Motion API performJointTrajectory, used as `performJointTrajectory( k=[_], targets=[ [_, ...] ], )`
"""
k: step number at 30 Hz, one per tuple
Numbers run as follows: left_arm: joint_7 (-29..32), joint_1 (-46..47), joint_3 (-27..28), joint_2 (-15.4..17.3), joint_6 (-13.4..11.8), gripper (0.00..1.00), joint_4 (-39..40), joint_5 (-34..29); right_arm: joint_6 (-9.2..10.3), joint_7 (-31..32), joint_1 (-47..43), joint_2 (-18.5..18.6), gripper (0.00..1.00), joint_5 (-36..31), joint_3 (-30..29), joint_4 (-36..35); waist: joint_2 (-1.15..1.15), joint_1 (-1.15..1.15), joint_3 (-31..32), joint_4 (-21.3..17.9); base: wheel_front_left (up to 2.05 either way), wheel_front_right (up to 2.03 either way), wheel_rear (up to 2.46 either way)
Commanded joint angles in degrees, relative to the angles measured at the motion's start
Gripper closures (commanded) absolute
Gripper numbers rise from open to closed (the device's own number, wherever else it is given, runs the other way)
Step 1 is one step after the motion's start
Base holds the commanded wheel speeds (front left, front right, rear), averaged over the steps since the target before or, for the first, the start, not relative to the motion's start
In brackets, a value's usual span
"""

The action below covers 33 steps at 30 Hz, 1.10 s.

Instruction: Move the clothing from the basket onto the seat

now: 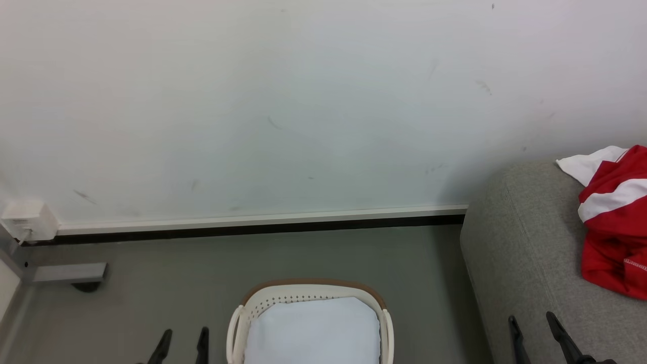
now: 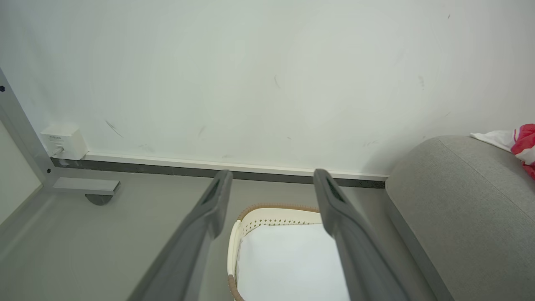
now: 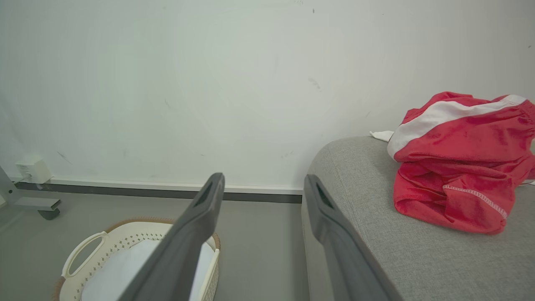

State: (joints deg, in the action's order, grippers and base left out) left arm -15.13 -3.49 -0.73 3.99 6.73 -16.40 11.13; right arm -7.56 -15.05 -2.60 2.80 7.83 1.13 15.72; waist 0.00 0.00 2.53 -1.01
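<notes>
Clothing [image 1: 614, 227] lay bunched on the seat [image 1: 525, 263], just beyond and right of the right gripper [image 1: 532, 319] — jaws spread wide, holding nothing. Left gripper [image 1: 185, 333] hung likewise spread and empty — the basket [image 1: 313, 289] just to its right, a white liner [image 1: 313, 331] inside.

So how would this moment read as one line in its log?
clothing: on seat | basket: liner inside | left gripper: open | right gripper: open
</notes>
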Motion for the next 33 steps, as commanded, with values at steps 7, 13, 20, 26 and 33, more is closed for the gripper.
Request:
performJointTrajectory(
  k=[7, 13, 20, 26, 33],
  targets=[
    [0.0, 1.3, 0.5, -0.2, 0.7, 0.00, -0.8, -1.7, 0.15, -0.2, 0.1, 0.2, 0.00, 0.9, 0.6, 0.5, 0.00, 0.00, -0.1, -0.1, 0.00, 0.00, 0.00],
    [0.0, 1.7, 0.2, -0.2, 0.8, 0.00, -1.3, -2.2, 0.15, -0.2, 0.2, 0.2, 0.00, 1.2, 0.7, 0.6, 0.00, 0.00, -0.1, 0.0, 0.00, 0.00, 0.00],
    [0.0, 2.0, 0.0, -0.2, 0.7, 0.00, -1.8, -2.1, 0.15, -0.2, 0.5, 0.2, 0.00, 1.1, 1.1, 1.0, 0.00, 0.00, 0.0, 0.1, 0.00, 0.00, 0.00],
    [0.0, 2.0, -0.5, 0.0, 0.7, 0.00, -2.0, -1.6, 0.15, -0.2, 1.4, 0.2, 0.00, 0.4, 1.5, 1.4, 0.00, 0.00, 0.0, 0.1, 0.00, 0.00, 0.00],
    [0.0, 1.6, -0.9, -0.1, 0.8, 1.00, -2.2, -1.4, 0.00, 0.0, 1.2, 0.0, 1.00, 0.8, 1.7, 1.3, 0.00, 0.00, -0.1, 0.2, 0.00, 0.00, 0.00]
  ],
)
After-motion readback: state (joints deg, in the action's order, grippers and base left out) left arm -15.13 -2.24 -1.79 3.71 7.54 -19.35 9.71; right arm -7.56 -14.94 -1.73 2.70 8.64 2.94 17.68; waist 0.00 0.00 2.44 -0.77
